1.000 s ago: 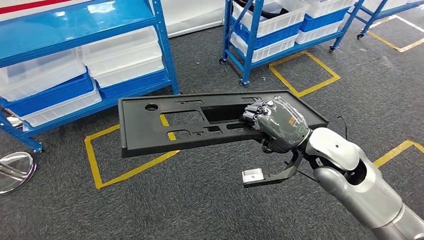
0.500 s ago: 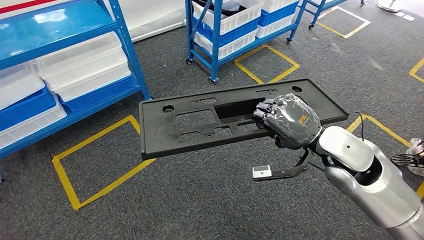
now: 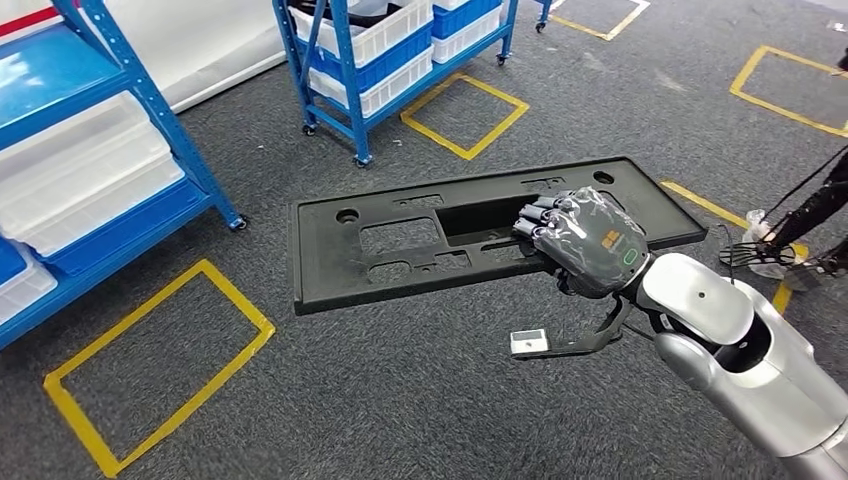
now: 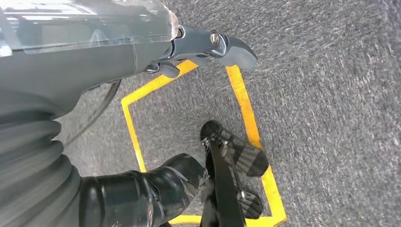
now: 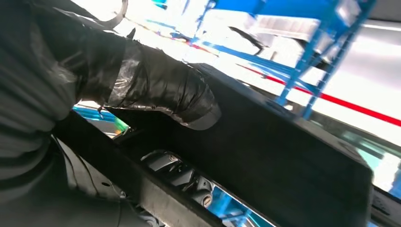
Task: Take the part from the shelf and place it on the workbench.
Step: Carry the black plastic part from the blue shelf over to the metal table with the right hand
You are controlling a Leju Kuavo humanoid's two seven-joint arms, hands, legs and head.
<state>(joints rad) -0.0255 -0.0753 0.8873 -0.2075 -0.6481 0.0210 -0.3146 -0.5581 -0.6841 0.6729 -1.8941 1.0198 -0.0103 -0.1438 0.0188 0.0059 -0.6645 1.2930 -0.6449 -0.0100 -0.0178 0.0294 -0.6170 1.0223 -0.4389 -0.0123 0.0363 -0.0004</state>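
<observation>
The part [image 3: 400, 245] is a long flat black plastic panel with several cutouts and round holes. My right hand [image 3: 585, 240] grips it near its right end, fingers hooked into the big middle cutout, and holds it about level above the grey carpet. From the right wrist view the part [image 5: 283, 161] appears as a dark ridge with the taped thumb [image 5: 161, 90] pressed against it. My left hand [image 4: 85, 56] hangs over the floor with its fingers apart and nothing in it.
A blue shelf [image 3: 90, 170] with white and blue bins stands at the left. A second blue rack on wheels [image 3: 380, 40] stands behind. Yellow tape squares [image 3: 150, 370] mark the carpet. Dark jointed legs of another robot [image 3: 790, 230] reach in at the right edge.
The whole picture has shifted: the camera turned right, so the shelves slid left and more floor squares came in. The part stays in my right hand's grip.
</observation>
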